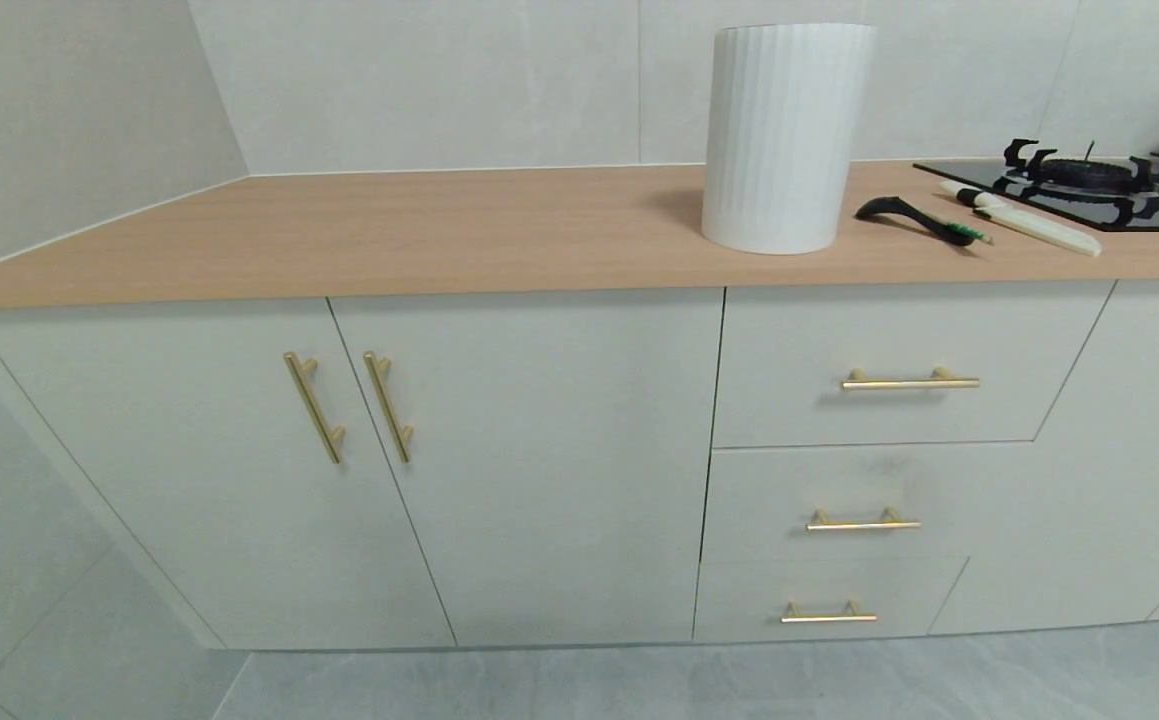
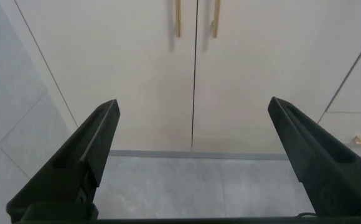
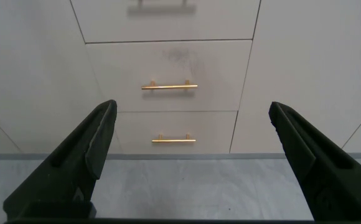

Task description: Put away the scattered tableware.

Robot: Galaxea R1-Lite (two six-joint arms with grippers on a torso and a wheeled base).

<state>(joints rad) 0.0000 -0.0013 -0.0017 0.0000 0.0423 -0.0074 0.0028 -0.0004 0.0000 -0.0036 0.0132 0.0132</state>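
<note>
Cupboard doors [image 1: 339,480] with two upright gold handles are sitting at the left under the wooden worktop [image 1: 389,230]. The left gripper [image 2: 193,107] is hanging low in front of them over the grey floor [image 2: 187,186], its black fingers [image 2: 93,149] spreading wide with nothing between them. Further right on the worktop, a tall white ribbed holder [image 1: 784,140] is standing upright near the front edge. Just beside it to the right, a black utensil [image 1: 914,218] with a green end is lying flat. A white knife [image 1: 1024,222] is lying just past that, along the near edge of the black gas hob [image 1: 1079,185]. Below these, three drawers [image 1: 899,340] with gold bar handles are sitting one above another. The right gripper [image 3: 193,107] is facing the lower two, its fingers [image 3: 87,149] likewise gaping wide and holding nothing.
</note>
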